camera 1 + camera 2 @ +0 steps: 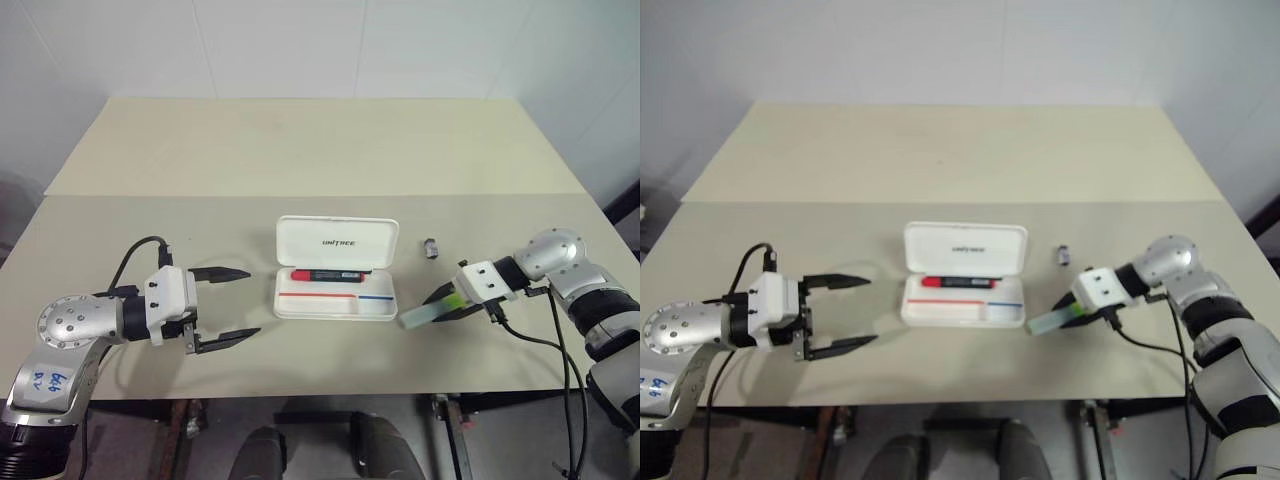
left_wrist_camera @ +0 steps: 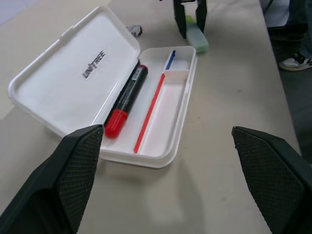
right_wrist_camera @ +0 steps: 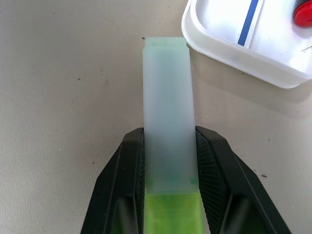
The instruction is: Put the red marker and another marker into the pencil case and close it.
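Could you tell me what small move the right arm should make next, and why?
Probably lift the green highlighter and carry it over the open pencil case: the right gripper is clamped on it beside the case, and the red marker already lies inside.

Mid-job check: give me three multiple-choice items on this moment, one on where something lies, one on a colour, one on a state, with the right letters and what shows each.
1. Where does the slim black-barrelled marker with the red cap lie?
A. Inside the open white plastic pencil case
B. On the table beside the case
C. In the left gripper

2. What colour is the chunky translucent highlighter?
A. Orange
B. Pale mint green
C. Blue

3. How is the left gripper?
A. Shut on the case lid
B. Holding a marker
C. Open, holding nothing

Answers: 1 A, it lies in the tray under the raised lid. 2 B, the right gripper clamps its pale green body. 3 C, its fingers stand wide apart beside the case.
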You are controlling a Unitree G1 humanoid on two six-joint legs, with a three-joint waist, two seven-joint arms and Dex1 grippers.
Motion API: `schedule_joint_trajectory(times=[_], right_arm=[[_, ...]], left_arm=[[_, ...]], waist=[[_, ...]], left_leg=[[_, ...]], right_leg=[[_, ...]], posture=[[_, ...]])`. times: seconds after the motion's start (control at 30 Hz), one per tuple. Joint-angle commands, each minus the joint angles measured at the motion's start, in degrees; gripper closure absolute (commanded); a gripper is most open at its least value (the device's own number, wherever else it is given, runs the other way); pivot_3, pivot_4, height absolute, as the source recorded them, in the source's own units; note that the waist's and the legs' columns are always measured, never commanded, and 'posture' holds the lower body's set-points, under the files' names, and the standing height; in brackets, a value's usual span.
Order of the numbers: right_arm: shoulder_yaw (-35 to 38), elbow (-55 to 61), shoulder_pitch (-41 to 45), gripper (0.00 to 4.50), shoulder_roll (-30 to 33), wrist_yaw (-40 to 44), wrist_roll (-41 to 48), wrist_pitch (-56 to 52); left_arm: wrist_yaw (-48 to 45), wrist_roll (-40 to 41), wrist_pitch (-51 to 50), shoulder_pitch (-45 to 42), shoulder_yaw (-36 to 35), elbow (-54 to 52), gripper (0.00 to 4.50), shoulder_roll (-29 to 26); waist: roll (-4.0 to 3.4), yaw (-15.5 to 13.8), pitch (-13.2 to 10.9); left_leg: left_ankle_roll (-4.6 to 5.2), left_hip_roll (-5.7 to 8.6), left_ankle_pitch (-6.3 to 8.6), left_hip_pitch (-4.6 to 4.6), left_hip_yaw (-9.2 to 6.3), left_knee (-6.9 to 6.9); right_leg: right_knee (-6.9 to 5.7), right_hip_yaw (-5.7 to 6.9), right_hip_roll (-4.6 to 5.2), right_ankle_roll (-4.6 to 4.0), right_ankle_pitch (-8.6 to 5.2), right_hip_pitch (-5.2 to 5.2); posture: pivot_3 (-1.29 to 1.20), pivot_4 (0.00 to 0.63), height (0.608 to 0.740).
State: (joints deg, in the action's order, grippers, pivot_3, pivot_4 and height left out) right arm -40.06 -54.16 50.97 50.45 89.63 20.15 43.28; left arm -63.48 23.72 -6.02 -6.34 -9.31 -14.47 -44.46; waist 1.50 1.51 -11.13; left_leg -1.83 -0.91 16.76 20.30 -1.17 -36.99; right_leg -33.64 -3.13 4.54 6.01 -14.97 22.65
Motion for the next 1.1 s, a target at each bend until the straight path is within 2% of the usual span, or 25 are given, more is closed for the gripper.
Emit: schedule_joint_trajectory(times=[0.03,0.2,0.33,0.47,0.6,0.67,0.8,0.9,1.1], right_arm=[[2.78,2.06,-1.27,3.4,5.13,2.87,1.7,-1.89],[5.54,10.55,-4.03,3.4,10.48,2.87,5.95,-6.89],[15.12,33.17,-9.89,3.4,13.36,1.39,15.4,-25.47],[20.32,49.93,-12.08,3.4,9.59,-9.24,18.47,-41.3],[21.92,58.17,-12.79,3.4,4.86,-15.25,14.93,-49.97],[20.45,61.86,-12.03,3.4,0.95,-20.48,11.87,-55.65],[16.86,65.25,-9.93,3.4,-7.19,-30.32,3.75,-66.55],[14.73,65.69,-9.68,3.4,-10.85,-33.16,-1.19,-70.19],[11.76,67.79,-9.17,3.4,-15.36,-34.79,-6.38,-77.84]], left_arm=[[-1.15,-0.03,2.4,-1.73,1.13,2.02,0.0,0.64],[-2.45,-0.21,4.29,-2.91,1.97,5.71,0.0,1.13],[-3.48,-0.46,6.22,-3.49,2.02,9.84,0.0,1.31],[-2.99,-0.56,6.58,-2.99,1.8,10.7,0.0,1.17],[-2.58,-0.44,6.15,-1.83,1.19,10.29,0.0,0.72],[-2.73,-0.4,6.17,-0.47,0.1,10.43,0.0,-0.15],[-2.65,-0.02,5.69,2.25,-2.4,10.56,0.0,-1.76],[-2.35,0.2,5.25,3.83,-3.66,10.14,0.0,-2.29],[-1.58,0.76,4.12,7.12,-5.44,7.56,0.0,-2.27]], waist=[[-0.12,-0.07,-0.08],[-0.31,0.16,-0.23],[-0.47,0.65,-0.33],[-0.47,0.51,-0.34],[-0.46,0.13,-0.34],[-0.44,0.08,-0.32],[-0.38,0.07,-0.29],[-0.37,-0.1,-0.28],[-0.35,0.06,-0.27]], left_leg=[[0.02,0.02,0.01,0.01,0.02,0.0],[0.09,0.0,0.14,0.12,0.15,0.02],[0.01,-0.11,0.24,0.12,0.23,0.05],[-0.06,-0.38,0.27,0.17,0.22,0.05],[-0.14,-0.66,0.32,0.29,0.24,0.01],[-0.15,-0.64,0.32,0.59,0.24,-0.05],[-0.21,-0.49,0.35,1.08,0.24,-0.11],[-0.22,-0.44,0.36,1.38,0.28,-0.06],[-0.23,-0.44,0.38,1.54,0.32,-0.09]], right_leg=[[0.03,-0.03,0.02,0.0,0.0,0.01],[0.08,-0.09,0.02,0.06,-0.06,0.16],[-0.13,-0.17,-0.08,0.34,-0.16,0.36],[-0.31,-0.16,-0.33,0.47,-0.15,0.57],[-0.32,-0.18,-0.36,0.27,-0.24,0.71],[-0.31,-0.16,-0.35,0.3,-0.23,0.97],[-0.36,-0.13,-0.34,0.88,0.1,1.42],[-0.51,-0.07,-0.34,0.95,0.14,1.86],[-0.46,0.28,-0.27,0.93,0.13,1.95]], posture=[[0.0,0.15,0.74],[0.0,0.15,0.74],[0.0,0.15,0.74],[0.0,0.15,0.74],[0.0,0.15,0.74],[0.0,0.15,0.74],[0.0,0.15,0.74],[0.0,0.15,0.74],[0.0,0.15,0.74]])
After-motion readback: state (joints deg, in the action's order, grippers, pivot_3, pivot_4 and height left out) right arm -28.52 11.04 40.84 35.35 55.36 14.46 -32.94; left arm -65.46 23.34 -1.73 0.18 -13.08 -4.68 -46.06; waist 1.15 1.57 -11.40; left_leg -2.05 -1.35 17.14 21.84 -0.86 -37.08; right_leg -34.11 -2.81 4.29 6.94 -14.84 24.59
